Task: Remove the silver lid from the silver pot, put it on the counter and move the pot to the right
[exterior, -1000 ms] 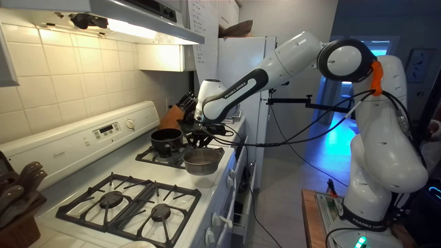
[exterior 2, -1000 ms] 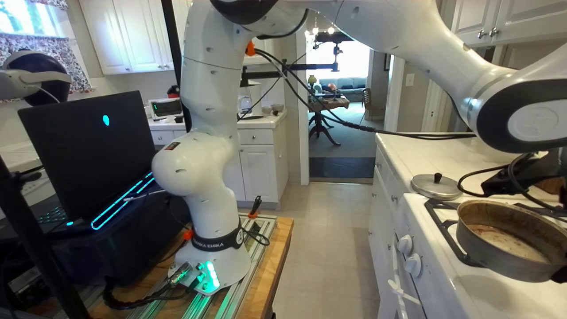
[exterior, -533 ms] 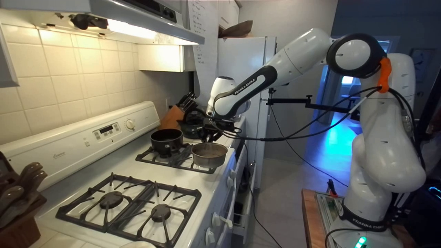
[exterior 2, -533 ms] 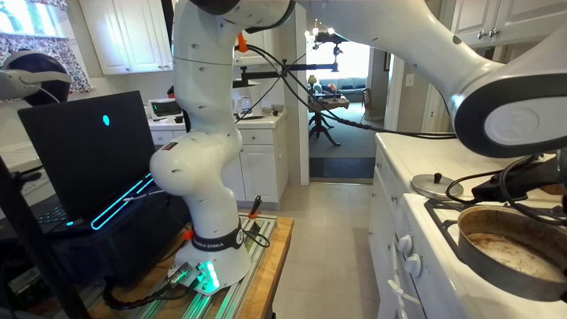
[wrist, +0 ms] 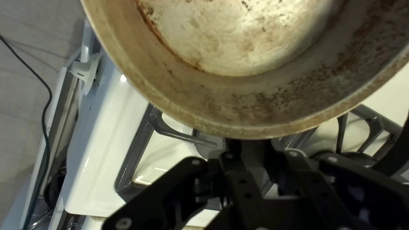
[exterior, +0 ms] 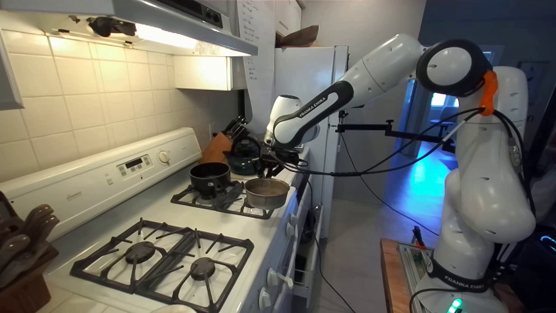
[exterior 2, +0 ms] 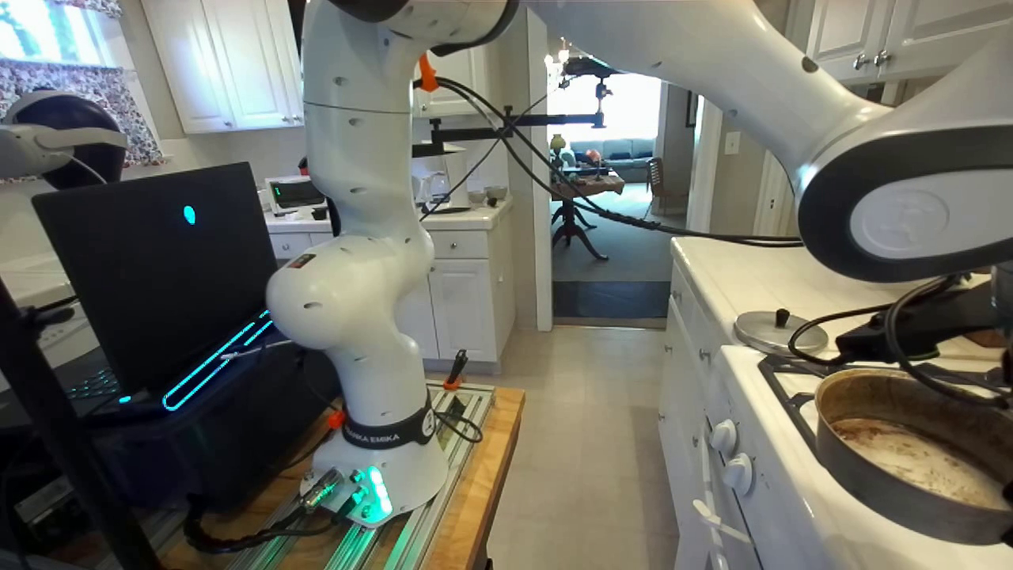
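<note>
The silver pot (exterior: 266,198), dull grey with a stained inside, hangs at or just above the front part of the burner grate (exterior: 260,214) in an exterior view; any gap below it is hard to judge. In the wrist view, the rim of the pot (wrist: 255,130) covers the fingertips of my gripper (wrist: 250,148), whose jaws are closed on the pot's near side below the rim. The exact gripped part is hidden. The silver lid (exterior 2: 760,332), with its dark knob, lies on the white counter (exterior 2: 744,269) beyond the stove, apart from the pot.
A black pan (exterior: 210,178) stands on the back burner beside the pot. Behind are a dark kettle (exterior: 241,165) and a knife block (exterior: 218,148). Stove knobs (exterior 2: 737,473) line the front edge. Another grate (exterior: 163,261) lies nearer that camera. Cables (exterior 2: 878,356) loop by the wrist.
Gripper and pot have travelled together toward the far grate, rightward in an exterior view, slowing over the last half second. The lid and black pan have stayed put.
</note>
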